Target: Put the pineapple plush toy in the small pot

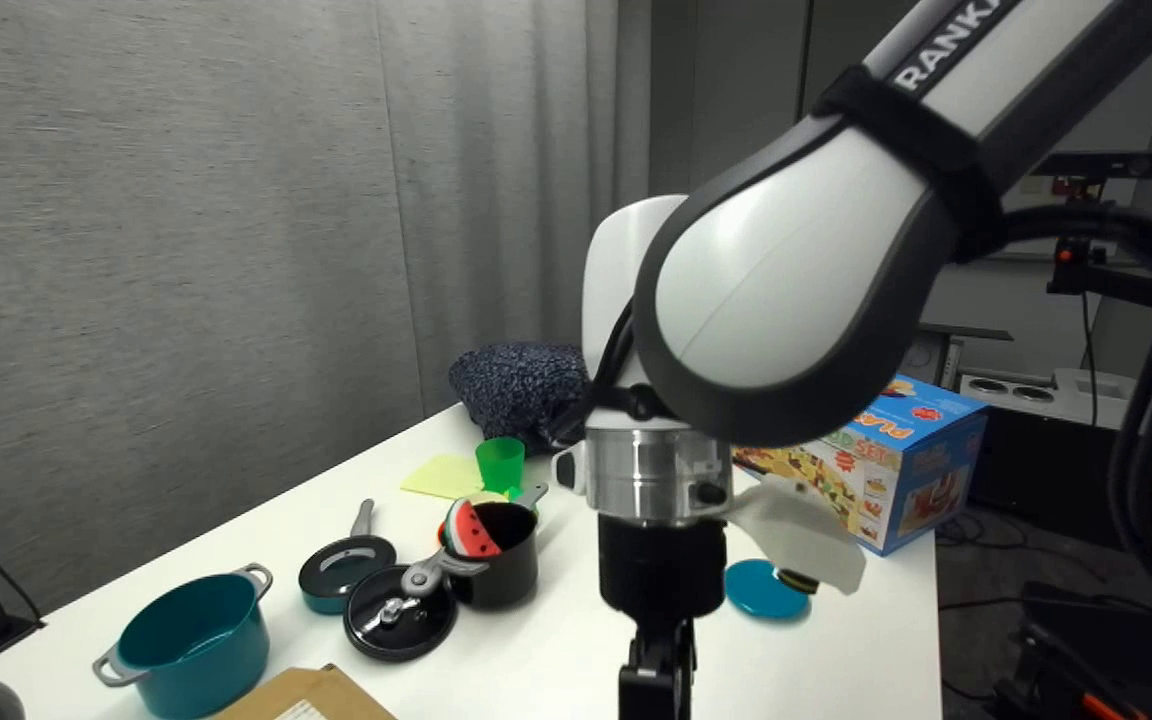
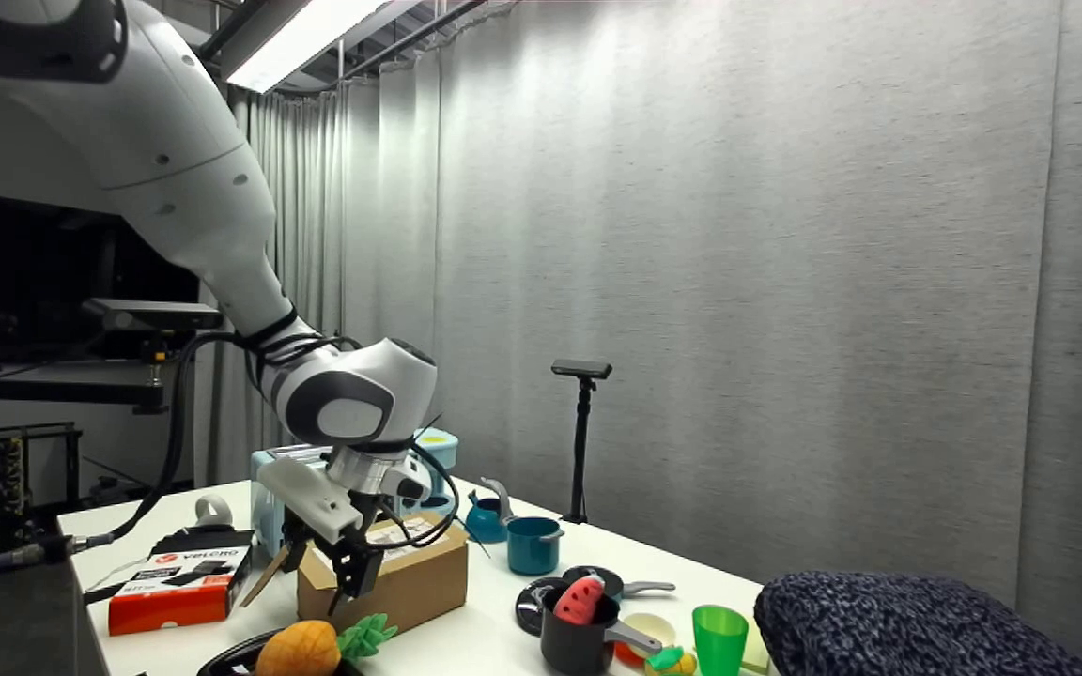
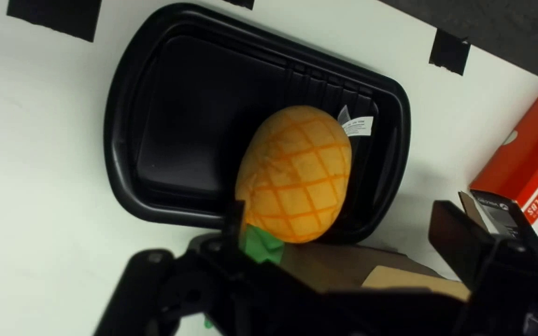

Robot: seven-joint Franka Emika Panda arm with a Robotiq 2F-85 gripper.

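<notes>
In the wrist view: black tray (image 3: 185, 116), long side facing the floor-side edge of the worktop (image 3: 35, 140). Within, pineapple plush toy (image 3: 297, 177), on its side, leafy crown over the rim — presumably for want of room crosswise. Gripper (image 3: 341, 224): fingers spread, gripping nothing, the gap likely set wide to straddle so plump a body.

In an exterior view: Velcro carton (image 2: 175, 601), near the same edge. Small dark saucepan (image 2: 571, 648), the destination, nearer the curtain-side edge; watermelon-slice toy (image 2: 580, 601) juts from its mouth, seemingly too big to sink — and may leave little room.

In an exterior view: teal two-handled pot (image 1: 201, 660) and frying pan (image 1: 346, 570), both towards the curtain-side edge; black lid (image 1: 396, 630) beside the saucepan, off perhaps to free its mouth.
</notes>
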